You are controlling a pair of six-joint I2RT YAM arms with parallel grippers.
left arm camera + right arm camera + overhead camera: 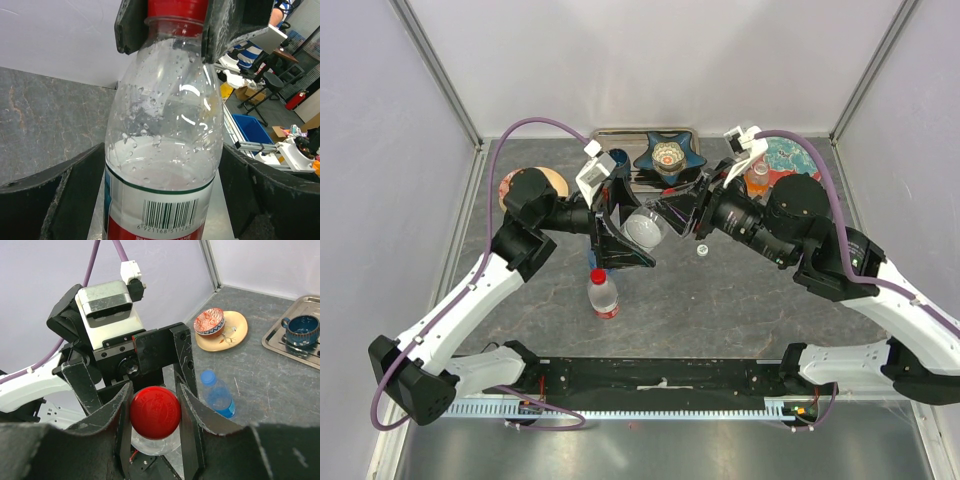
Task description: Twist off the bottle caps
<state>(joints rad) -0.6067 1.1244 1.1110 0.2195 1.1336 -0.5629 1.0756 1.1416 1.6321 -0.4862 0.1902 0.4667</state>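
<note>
A clear bottle with a red-and-white label hangs sideways above the table between both arms. My left gripper is open around its body, one finger on each side of the label. My right gripper is shut on the bottle's red cap, which also shows at the top of the left wrist view. A second clear bottle stands with its red cap on. A loose white cap lies on the table. A blue bottle keeps its blue cap. An orange bottle stands at the back right.
A metal tray at the back holds a blue star-shaped dish and a dark blue cup. A patterned plate lies back right. A yellow plate with a patterned bowl sits back left.
</note>
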